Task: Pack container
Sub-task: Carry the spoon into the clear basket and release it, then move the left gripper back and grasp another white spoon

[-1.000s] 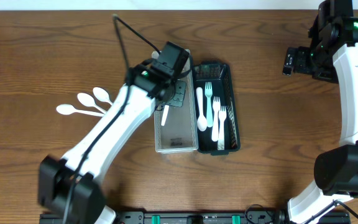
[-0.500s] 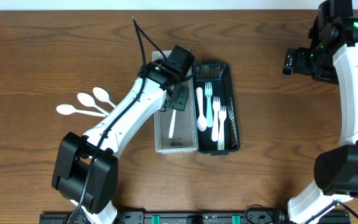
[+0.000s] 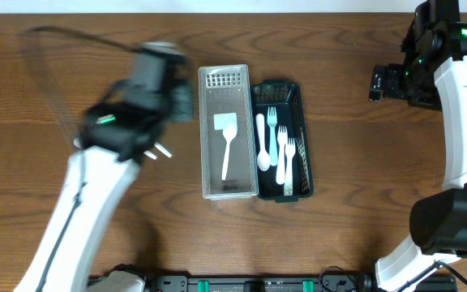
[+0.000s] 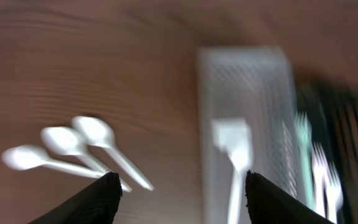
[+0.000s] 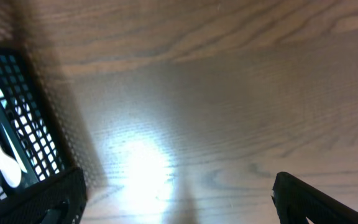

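White links, black joints, green LEDs; left arm blurred, cable seemingly black.

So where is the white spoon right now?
In the overhead view, the white spoon lies inside the clear tray near the middle of the picture, just left of the black tray beside it.
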### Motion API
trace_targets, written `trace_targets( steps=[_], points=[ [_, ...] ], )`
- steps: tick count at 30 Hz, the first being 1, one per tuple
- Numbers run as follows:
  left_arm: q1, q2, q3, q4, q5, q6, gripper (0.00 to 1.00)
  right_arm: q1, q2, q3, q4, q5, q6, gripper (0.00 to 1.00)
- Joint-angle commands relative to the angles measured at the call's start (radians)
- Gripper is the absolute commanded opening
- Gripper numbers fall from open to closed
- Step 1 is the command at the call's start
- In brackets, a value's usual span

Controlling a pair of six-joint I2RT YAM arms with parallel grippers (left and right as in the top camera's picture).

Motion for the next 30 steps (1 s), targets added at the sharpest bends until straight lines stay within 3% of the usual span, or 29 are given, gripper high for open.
trace_targets(
  steps=[1,5,10,18,30],
  points=[
    [0.216,-0.058,0.009,-0.031,-0.054,-0.185,0.67,0.006,-0.001,-0.002,-0.017,-0.004,-0.018,0.99],
    [0.430,-0.025,-0.008,-0.087,-0.053,-0.372,0.71,0.006,-0.001,-0.002,-0.022,-0.004,-0.018,0.99],
    [0.558,0.087,-0.059,-0.090,-0.053,-0.493,0.81,0.006,0.000,-0.002,-0.016,-0.004,-0.014,0.99],
    [0.621,0.382,-0.068,-0.078,0.042,-0.608,0.83,0.006,0.000,-0.002,-0.018,-0.004,-0.015,0.99],
    [0.635,0.588,-0.068,-0.018,0.060,-0.610,0.83,0.007,0.000,-0.002,-0.031,-0.004,-0.014,0.99]
  ],
)
